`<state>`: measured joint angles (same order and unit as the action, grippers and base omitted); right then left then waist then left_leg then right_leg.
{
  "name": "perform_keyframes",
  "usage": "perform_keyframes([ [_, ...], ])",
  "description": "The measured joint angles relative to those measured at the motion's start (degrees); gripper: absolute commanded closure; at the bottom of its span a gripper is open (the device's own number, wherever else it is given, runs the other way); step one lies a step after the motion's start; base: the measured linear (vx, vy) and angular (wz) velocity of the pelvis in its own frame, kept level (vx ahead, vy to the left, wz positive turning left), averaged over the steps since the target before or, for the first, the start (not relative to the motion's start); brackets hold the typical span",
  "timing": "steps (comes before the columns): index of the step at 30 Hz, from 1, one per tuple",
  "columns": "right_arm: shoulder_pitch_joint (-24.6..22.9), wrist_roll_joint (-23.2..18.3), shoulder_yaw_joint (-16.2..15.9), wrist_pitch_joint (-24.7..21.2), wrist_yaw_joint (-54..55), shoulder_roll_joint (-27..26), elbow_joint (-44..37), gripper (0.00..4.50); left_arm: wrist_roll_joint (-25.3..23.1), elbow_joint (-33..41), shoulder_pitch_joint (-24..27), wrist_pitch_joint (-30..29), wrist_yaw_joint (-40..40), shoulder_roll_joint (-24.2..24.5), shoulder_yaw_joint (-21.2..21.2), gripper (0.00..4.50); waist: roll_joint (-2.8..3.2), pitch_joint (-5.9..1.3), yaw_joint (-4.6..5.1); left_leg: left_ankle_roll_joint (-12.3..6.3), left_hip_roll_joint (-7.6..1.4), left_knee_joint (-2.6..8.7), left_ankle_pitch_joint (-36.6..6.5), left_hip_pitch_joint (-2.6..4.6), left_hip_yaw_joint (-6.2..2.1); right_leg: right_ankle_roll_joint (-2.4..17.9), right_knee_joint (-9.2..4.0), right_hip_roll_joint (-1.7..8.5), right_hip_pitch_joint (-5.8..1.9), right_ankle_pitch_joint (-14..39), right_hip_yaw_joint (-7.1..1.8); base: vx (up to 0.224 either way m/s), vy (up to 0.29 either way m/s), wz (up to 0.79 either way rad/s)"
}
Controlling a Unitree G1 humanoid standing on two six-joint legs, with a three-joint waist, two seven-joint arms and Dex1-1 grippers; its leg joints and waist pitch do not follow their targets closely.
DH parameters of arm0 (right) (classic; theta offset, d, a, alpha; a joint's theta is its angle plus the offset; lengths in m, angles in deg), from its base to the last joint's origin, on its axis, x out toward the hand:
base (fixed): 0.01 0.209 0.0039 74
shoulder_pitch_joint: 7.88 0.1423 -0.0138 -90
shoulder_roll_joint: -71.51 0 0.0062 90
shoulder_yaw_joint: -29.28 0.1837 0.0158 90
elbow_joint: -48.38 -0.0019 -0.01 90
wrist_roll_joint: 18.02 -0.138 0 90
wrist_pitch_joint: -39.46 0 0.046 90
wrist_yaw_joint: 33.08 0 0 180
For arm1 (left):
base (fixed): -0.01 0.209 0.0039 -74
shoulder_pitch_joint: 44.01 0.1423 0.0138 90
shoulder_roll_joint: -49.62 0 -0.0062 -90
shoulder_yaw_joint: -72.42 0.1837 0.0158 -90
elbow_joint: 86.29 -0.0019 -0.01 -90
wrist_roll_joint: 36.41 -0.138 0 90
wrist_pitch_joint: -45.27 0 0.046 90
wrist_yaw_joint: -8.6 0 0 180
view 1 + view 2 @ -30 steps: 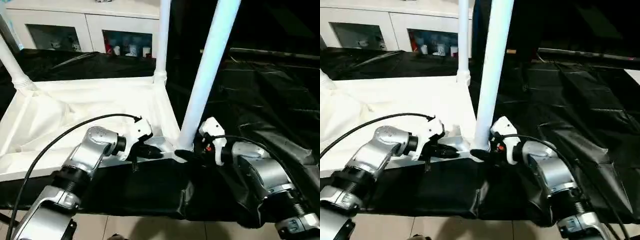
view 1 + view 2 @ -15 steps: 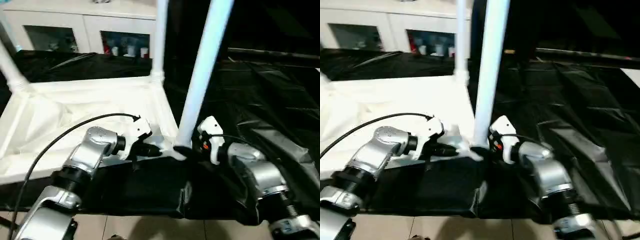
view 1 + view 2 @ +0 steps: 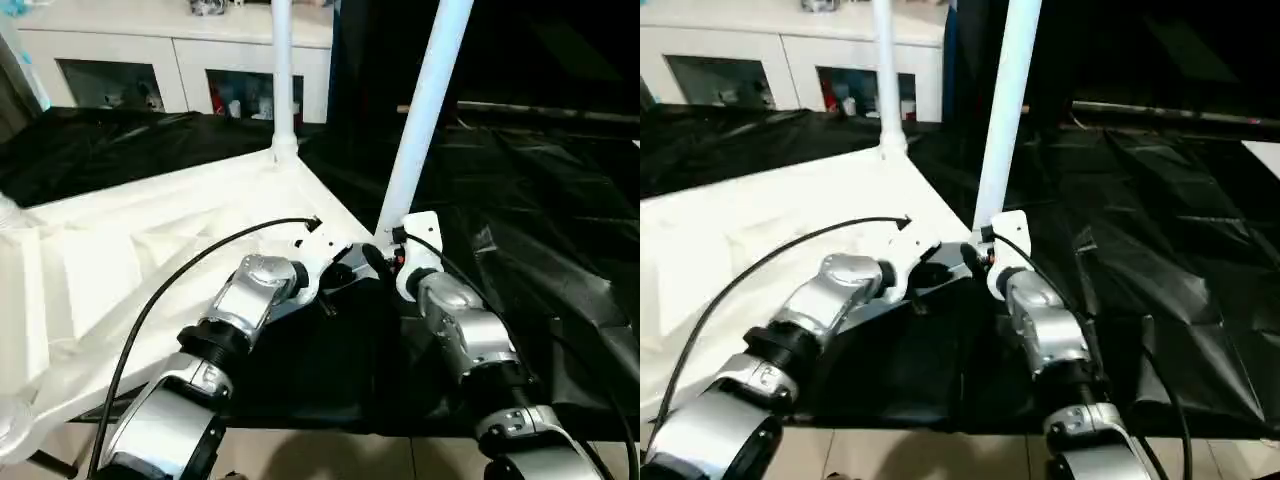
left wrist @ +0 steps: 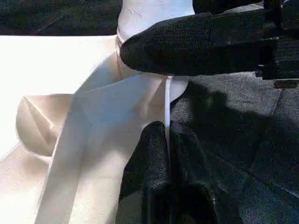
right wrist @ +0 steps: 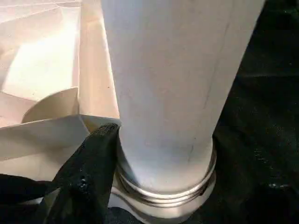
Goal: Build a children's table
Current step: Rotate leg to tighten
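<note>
I saw the upturned white plastic table top [image 3: 150, 250] lying on the black-draped worktop [image 3: 520, 200], its near corner between my two arms. A smooth tapered tube leg [image 3: 425, 100] stood upright in that corner socket, long axis vertical, directly in front of the right end effector [image 3: 385, 262], the nearer one. Its black fingers [image 5: 86, 175] touched the leg's ringed base; I could not tell whether they gripped. The left end effector [image 4: 166, 144] was pinched shut on the thin raised rim [image 4: 167, 100]. A second leg [image 3: 282, 75] stood at the far corner.

Both upright legs [image 3: 425, 110] [image 3: 281, 75] — tops cut off — cabinet [image 3: 180, 70] contents blurred.
</note>
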<state>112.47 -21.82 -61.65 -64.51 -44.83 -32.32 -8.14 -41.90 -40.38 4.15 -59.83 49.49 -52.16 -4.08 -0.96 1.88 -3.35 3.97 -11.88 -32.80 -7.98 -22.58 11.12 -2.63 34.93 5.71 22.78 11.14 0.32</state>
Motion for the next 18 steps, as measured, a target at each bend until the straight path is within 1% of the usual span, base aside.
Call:
perform_keyframes([
  [1,-0.01,-0.02,0.05,0.65,-0.25,0.02,0.36,1.25,0.00,-0.15,-0.08,0.04,0.05,0.00,-0.05,4.50,0.00,0.00,0.01,0.00,0.00,0.02,0.00,0.00,0.00,-0.01,0.00,0.00,0.00,-0.01,0.02,0.000,0.000,0.00],
  [4,-0.11,-0.13,0.31,1.11,-2.18,0.22,0.45,0.91,0.00,-0.59,-0.35,0.23,0.14,0.08,-0.22,4.50,-0.01,0.01,-0.02,0.00,-0.01,0.09,0.00,0.00,-0.01,-0.01,0.00,0.00,0.02,-0.01,0.06,0.000,0.000,0.00],
  [6,-0.34,-0.28,0.21,1.28,-5.30,1.55,0.26,0.67,0.07,-0.67,-0.43,0.36,0.73,0.30,-0.21,4.50,-0.03,0.02,-0.04,0.00,-0.01,0.12,0.00,-0.02,-0.01,-0.02,-0.01,0.02,0.04,-0.01,0.07,0.000,0.000,0.00],
  [9,-2.31,-0.97,-2.26,0.08,-13.34,5.98,-3.80,0.67,0.67,-0.27,-0.36,0.90,4.32,1.80,-0.09,4.50,-0.03,0.06,-0.07,0.00,-0.03,0.22,0.00,-0.06,-0.01,-0.11,-0.04,0.01,0.11,0.04,0.12,0.000,0.000,0.00],
  [13,-3.86,-1.43,-4.42,-0.76,-20.79,9.90,-7.37,0.67,0.94,1.03,0.47,2.30,8.75,4.43,0.03,4.50,-0.02,0.07,-0.10,0.00,-0.09,0.34,0.00,-0.13,0.03,0.08,-0.03,-0.23,0.20,-0.06,0.24,0.000,0.000,0.00],
  [15,-5.52,-2.23,-6.22,-1.35,-27.35,14.43,-10.97,0.67,1.87,3.15,1.65,2.69,13.81,6.85,0.38,4.50,0.00,0.09,-0.21,0.00,-0.13,0.38,0.00,-0.31,0.00,0.08,-0.04,-0.28,0.33,-0.01,0.30,0.000,0.000,0.00],
  [17,-6.39,-2.85,-7.38,-1.96,-32.22,16.55,-13.08,0.67,2.80,4.67,2.66,2.90,18.33,9.26,0.48,4.50,0.00,0.09,-0.17,0.00,-0.21,0.38,0.00,-0.34,0.00,0.13,-0.03,-0.34,0.37,0.03,0.33,0.000,0.000,0.00],
  [18,-6.46,-2.98,-7.62,-2.28,-33.38,16.74,-13.58,0.67,3.13,5.27,3.04,2.93,20.15,10.05,0.54,4.50,0.01,0.09,-0.17,0.00,-0.21,0.37,0.01,-0.36,0.00,0.14,-0.03,-0.35,0.39,0.04,0.33,0.000,0.000,0.00],
])
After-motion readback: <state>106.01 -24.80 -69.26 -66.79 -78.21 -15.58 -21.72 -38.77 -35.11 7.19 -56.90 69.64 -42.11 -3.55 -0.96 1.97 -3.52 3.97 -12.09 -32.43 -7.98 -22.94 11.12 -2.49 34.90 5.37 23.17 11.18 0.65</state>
